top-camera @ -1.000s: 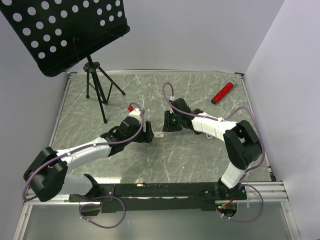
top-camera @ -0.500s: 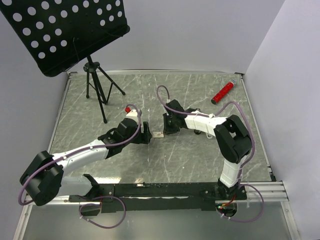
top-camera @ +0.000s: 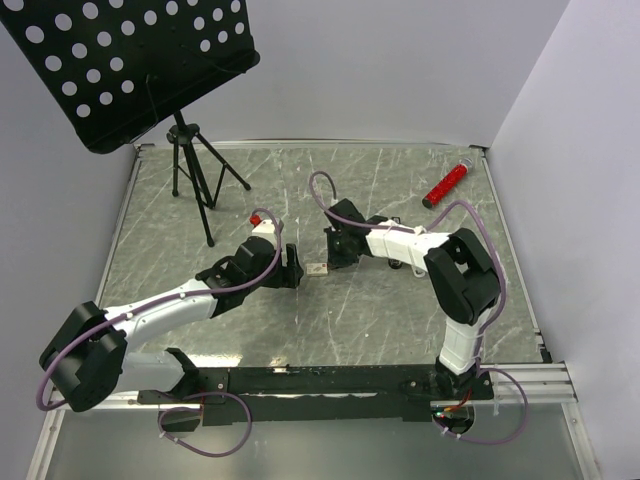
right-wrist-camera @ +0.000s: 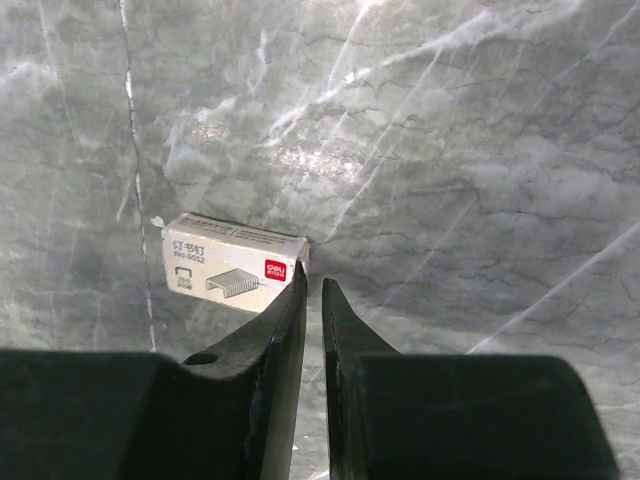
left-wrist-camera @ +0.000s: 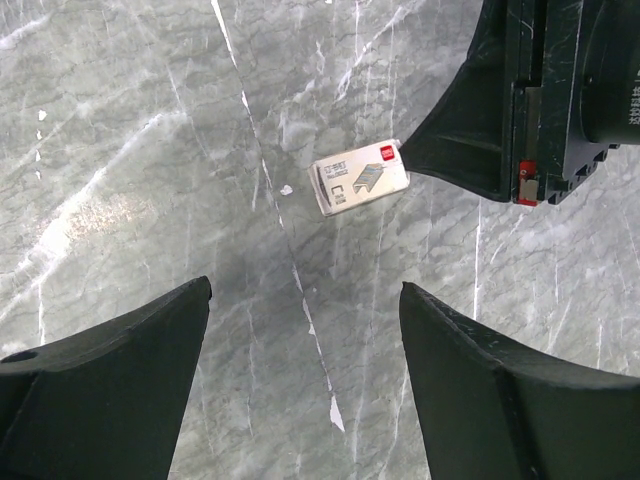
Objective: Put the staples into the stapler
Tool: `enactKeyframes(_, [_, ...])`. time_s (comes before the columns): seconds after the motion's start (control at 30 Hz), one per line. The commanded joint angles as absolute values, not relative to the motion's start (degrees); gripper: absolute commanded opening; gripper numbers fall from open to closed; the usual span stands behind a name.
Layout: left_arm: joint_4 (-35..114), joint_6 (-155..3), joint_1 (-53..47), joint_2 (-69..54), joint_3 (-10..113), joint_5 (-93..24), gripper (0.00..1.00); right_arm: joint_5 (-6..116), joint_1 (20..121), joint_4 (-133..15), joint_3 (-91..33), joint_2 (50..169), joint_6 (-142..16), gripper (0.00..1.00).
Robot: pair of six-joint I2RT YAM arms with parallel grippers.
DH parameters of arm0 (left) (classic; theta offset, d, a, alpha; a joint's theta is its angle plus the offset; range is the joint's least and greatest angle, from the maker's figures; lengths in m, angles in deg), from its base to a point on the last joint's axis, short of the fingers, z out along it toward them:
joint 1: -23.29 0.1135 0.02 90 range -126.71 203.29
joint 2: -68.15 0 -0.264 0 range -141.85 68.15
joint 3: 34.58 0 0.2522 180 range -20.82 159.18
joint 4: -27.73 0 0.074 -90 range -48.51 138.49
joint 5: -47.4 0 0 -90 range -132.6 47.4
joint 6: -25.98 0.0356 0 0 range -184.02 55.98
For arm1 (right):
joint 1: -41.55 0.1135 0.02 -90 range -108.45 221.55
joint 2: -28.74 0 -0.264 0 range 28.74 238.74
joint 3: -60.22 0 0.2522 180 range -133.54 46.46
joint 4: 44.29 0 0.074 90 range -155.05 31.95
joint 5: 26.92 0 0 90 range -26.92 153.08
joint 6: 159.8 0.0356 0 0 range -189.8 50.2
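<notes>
The staples box (top-camera: 318, 269) is a tiny cream carton with red print, lying flat on the marble table between my two grippers. In the left wrist view the staples box (left-wrist-camera: 360, 178) sits ahead of my left gripper (left-wrist-camera: 305, 290), which is wide open with bare table between its fingers. My right gripper (right-wrist-camera: 312, 275) has its jaws nearly together, only a thin slit apart, with nothing between them. Its left fingertip (right-wrist-camera: 298, 280) rests against the right end of the staples box (right-wrist-camera: 232, 262). The stapler is out of view.
A red cylinder (top-camera: 446, 185) lies at the back right of the table. A black perforated music stand (top-camera: 130, 60) stands on its tripod (top-camera: 195, 180) at the back left. White walls close in the back and the right side.
My right gripper lowered to the end of the staples box while its jaws narrowed. My left arm shifted slightly and stayed open.
</notes>
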State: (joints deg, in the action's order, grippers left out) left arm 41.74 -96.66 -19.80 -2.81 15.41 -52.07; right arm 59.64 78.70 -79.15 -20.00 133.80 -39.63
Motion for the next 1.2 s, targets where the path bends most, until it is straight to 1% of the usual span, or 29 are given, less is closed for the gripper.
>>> enactKeyframes(0.0, [40.7, -97.24, -19.6, -1.29, 15.3, -52.18, 0.81, 60.09, 79.61, -80.11, -23.33, 134.83, -40.18, 0.19])
enactKeyframes(0.6, [38.77, -98.99, -19.6, -4.36, 15.74, -51.39, 0.81, 62.2, 80.67, -84.33, -27.9, 138.96, -41.24, 0.18])
enactKeyframes(0.7, [37.63, -101.19, -18.55, -6.29, 16.62, -50.87, 0.78, 62.12, 80.75, -84.06, -27.64, 138.52, -41.15, 0.15])
enactKeyframes(0.8, [36.05, -104.0, -15.57, -8.66, 17.68, -47.8, 0.76, 61.94, 80.93, -83.98, -27.72, 138.35, -41.06, 0.15])
enactKeyframes(0.93, [32.98, -106.46, -12.14, -12.26, 19.08, -42.0, 0.73, 61.59, 81.1, -83.54, -27.64, 138.08, -41.68, 0.06])
enactKeyframes(1.03, [33.75, -106.73, -11.96, -16.65, 22.42, -39.88, 0.71, 61.67, 81.19, -83.27, -27.46, 137.73, -42.12, 0.03])
enactKeyframes(1.17, [33.06, -107.26, -11.96, -21.92, 25.49, -37.15, 0.68, 61.59, 81.37, -83.01, -27.28, 137.03, -42.64, 0.02])
